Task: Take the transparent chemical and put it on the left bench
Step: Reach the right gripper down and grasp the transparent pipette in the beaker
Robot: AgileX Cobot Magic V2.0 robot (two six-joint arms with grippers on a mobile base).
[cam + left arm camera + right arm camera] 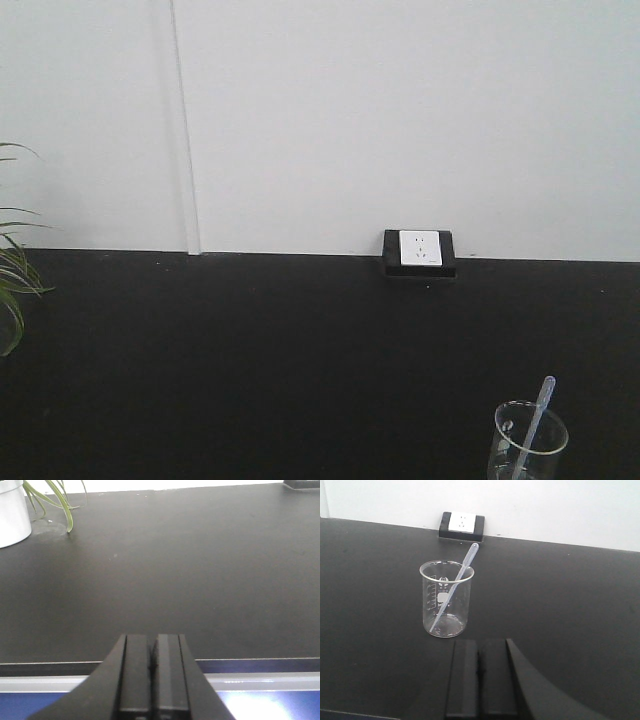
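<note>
right wrist-mounted view: the right gripper (479,647) is seen at the bottom edge, its two dark fingers pressed together with only a thin seam between them and nothing held. the beaker (446,600) is stood upright on the black worktop (560,605), just ahead of the jaws and a little to their left, apart from the fingertips. it is made of clear glass, with white printed marks on its side. a translucent pipette (455,587) is leaned inside it, its tip resting on the bottom and its bulb tilted over the rim, away from the jaws and to the right. whether any liquid is held in the glass cannot be told. well beyond the jaws, a white socket (462,524) in a black frame is set where the worktop meets the white wall (545,505).

in the left wrist-mounted view the left gripper (154,642) is likewise brought together, finger against finger, with nothing between. its jaws are held over the near edge of the worktop. far ahead of them and to the left, a white pot (11,512) with thin green leaves (60,500) is stood near the wall.

in the exterior front-facing view the beaker (528,445) is cut off at the bottom right corner, well apart from the socket (419,250). no gripper is caught in this view.
</note>
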